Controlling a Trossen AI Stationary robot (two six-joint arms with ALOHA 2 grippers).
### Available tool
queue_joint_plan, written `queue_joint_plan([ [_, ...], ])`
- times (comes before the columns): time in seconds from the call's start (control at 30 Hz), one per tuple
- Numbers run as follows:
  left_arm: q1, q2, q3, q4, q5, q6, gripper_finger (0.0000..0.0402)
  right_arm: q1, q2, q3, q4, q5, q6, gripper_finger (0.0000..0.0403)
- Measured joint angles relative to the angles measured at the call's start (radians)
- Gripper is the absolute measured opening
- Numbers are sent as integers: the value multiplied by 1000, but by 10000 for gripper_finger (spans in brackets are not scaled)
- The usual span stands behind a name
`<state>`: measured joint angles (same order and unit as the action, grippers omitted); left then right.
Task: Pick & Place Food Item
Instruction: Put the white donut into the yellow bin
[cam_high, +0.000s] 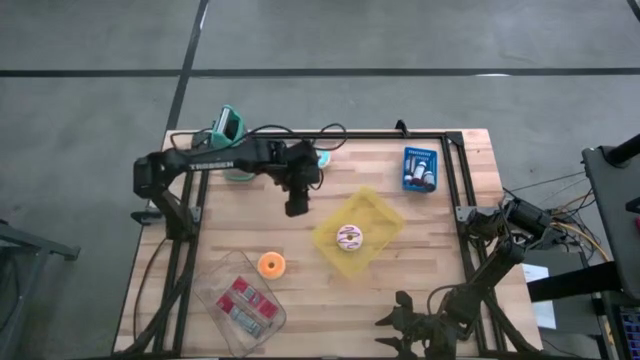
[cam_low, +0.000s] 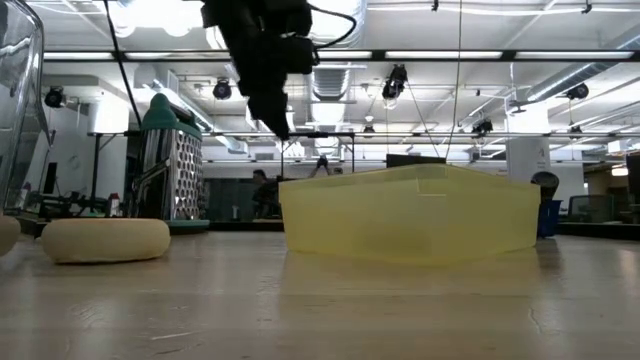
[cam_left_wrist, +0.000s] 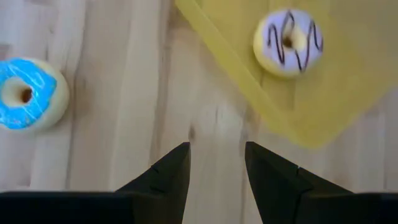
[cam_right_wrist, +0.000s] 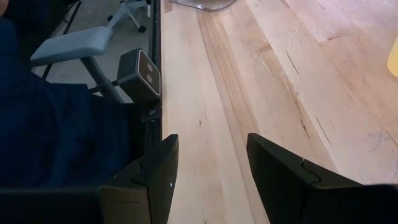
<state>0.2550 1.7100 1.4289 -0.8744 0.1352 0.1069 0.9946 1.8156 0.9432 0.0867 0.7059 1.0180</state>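
A: Where's the left hand (cam_left_wrist: 216, 163)?

B: Above bare wooden worktop (cam_high: 300, 245), fingers parted, holding nothing; the white doughnut with chocolate drizzle (cam_left_wrist: 288, 42) lies ahead of it inside the shallow yellow plastic tray (cam_left_wrist: 354, 81); the blue-iced doughnut (cam_left_wrist: 26, 93) sits off to one side.

A: Risks?

B: Probably clipping the tray's rim; descending blind could shove it. The right hand (cam_right_wrist: 208, 171) waits released at the worktop's edge.
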Motion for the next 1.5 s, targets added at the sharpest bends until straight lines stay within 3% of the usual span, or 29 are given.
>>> queue_joint_plan([
  [0.17, -72, -51, -28, -17, -23, 115, 156, 0, 0, 0, 0, 0, 0, 187],
  [0.3, -123, -94, -53, -26, -92, 94, 156, 0, 0, 0, 0, 0, 0, 187],
  [0.43, -183, -133, -106, -23, -98, 88, 156, 0, 0, 0, 0, 0, 0, 187],
  [0.93, -302, -159, -231, -15, -115, -67, 156, 0, 0, 0, 0, 0, 0, 187],
  [1.17, -339, -159, -313, 74, -77, -129, 156, 0, 0, 0, 0, 0, 0, 187],
  [1.5, -463, -159, -408, 102, -58, -305, 156, 0, 0, 0, 0, 0, 0, 187],
])
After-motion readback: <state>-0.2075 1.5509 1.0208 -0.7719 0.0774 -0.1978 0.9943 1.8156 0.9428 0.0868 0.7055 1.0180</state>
